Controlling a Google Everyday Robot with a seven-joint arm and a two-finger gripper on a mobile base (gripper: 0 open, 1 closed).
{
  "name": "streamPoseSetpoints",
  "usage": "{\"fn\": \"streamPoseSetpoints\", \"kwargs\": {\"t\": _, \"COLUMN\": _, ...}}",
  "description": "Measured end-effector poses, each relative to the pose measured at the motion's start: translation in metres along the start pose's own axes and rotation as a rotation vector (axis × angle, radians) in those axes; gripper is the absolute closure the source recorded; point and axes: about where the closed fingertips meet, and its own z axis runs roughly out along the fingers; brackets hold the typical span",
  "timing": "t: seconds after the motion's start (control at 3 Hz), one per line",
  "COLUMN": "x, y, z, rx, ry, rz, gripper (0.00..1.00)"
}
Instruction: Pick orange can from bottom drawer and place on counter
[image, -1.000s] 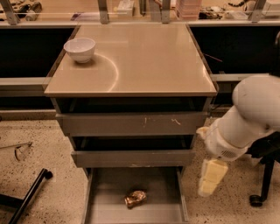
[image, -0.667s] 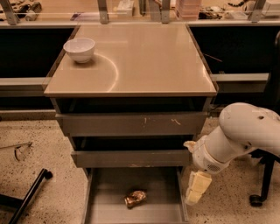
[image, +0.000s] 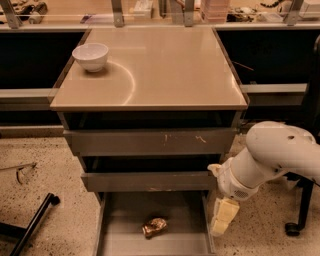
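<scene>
The bottom drawer (image: 125, 212) stands pulled out, but its front runs off the lower edge of the view and its back lies hidden under the drawer above. The white arm (image: 275, 152) is cut off at the right edge. The gripper (image: 222, 217) hangs from it pointing down and shows only as one cream block seen side-on, but it is spread wide open. It overlaps the drawer's right wall, low beside the cabinet's right front corner.

Since a second ago the arm has swung left and lower: the gripper was then clear of the cabinet to the right, and now sits at the drawer's right edge. The can and the bowl have not moved.

The can (image: 154, 226) lies on the drawer floor, near the middle, apart from the gripper and to its left. It is the only thing seen in the drawer. The bowl (image: 90, 56) stands on the tabletop (image: 170, 70) by its left edge; what it holds cannot be made out.
</scene>
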Motion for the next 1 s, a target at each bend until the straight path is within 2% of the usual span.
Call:
{"fn": "streamPoseSetpoints", "kwargs": {"t": 0.33, "x": 0.012, "y": 0.0, "z": 0.054, "rx": -0.045, "ry": -0.011, "rz": -0.014, "gripper": 0.0}}
{"fn": "streamPoseSetpoints", "kwargs": {"t": 0.67, "x": 0.022, "y": 0.004, "z": 0.134, "rx": -0.077, "ry": -0.057, "rz": -0.023, "gripper": 0.0}}
{"fn": "streamPoseSetpoints", "kwargs": {"t": 1.0, "x": 0.023, "y": 0.007, "z": 0.191, "rx": -0.113, "ry": -0.098, "rz": -0.029, "gripper": 0.0}}
